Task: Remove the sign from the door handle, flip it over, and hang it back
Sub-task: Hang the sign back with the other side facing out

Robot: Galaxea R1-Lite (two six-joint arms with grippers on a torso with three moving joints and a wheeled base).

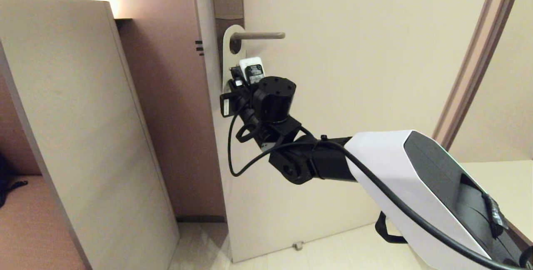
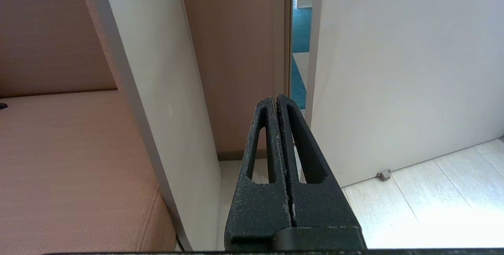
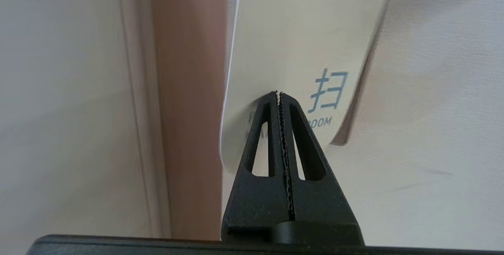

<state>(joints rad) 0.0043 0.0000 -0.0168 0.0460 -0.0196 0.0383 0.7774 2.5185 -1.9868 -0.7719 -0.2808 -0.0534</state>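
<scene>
A pale beige sign (image 1: 227, 55) hangs by its hole on the door handle (image 1: 260, 35), flat against the door near its edge. In the right wrist view the sign (image 3: 299, 42) shows blue printed characters on its lower part. My right gripper (image 3: 278, 93) is shut and empty, its tips close in front of the sign's lower part; whether they touch it I cannot tell. In the head view the right wrist (image 1: 272, 97) covers the sign's lower half. My left gripper (image 2: 277, 97) is shut and empty, low down, pointing at the gap beside the door.
The cream door (image 1: 374, 74) stands ajar, with a small stop (image 1: 297, 245) on the floor at its foot. A tall pale panel (image 1: 75, 116) stands left of the door. A brown cushioned seat (image 1: 25, 220) lies further left.
</scene>
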